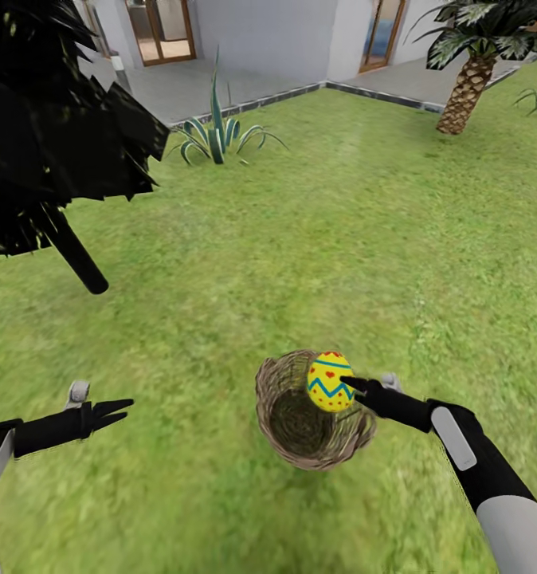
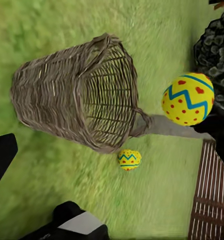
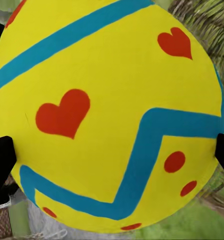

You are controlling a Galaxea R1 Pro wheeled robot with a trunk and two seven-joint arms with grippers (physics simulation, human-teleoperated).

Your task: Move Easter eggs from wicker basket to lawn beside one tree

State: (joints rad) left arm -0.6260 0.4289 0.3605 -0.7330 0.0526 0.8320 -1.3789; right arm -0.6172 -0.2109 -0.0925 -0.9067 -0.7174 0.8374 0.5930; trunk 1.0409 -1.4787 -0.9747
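egg (image 1: 329,382): held over basket (image 1: 300,422) rim, on lawn (image 1: 340,239) | likely light, hard, smooth, slip-prone: hold across the widest part | right gripper (image 1: 350,388): fingers closed on egg | second egg (image 2: 128,159): on grass beside basket | left gripper (image 1: 117,410): fingers parted, empty

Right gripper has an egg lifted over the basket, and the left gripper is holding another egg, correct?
Not quite. The right gripper does hold an egg over the basket, but the left gripper holds nothing; the head view shows its fingers open over bare lawn. The other egg lies on the grass beyond the basket, in the left wrist view.
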